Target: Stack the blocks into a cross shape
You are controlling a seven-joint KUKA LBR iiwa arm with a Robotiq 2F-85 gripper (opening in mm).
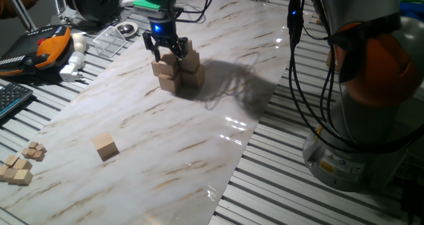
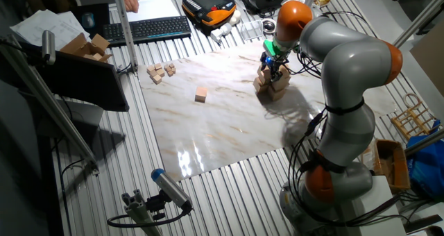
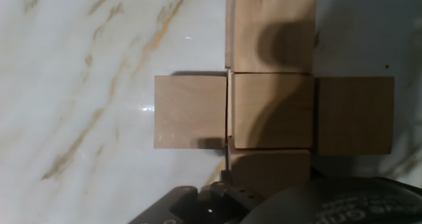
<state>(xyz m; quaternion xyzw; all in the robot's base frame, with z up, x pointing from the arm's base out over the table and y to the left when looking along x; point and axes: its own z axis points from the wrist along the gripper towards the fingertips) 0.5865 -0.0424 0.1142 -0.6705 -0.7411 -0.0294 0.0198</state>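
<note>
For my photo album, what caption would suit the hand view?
Looking straight down from the robot's hand: plain wooden blocks forming a cross on the marble-patterned table.

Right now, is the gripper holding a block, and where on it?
Cannot tell. The gripper sits over the stacked blocks, but no view shows its fingers closed on one.

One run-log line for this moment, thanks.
gripper: over stack, state unclear | tan wooden cube cross stack: standing | lone tan cube: unstacked
</note>
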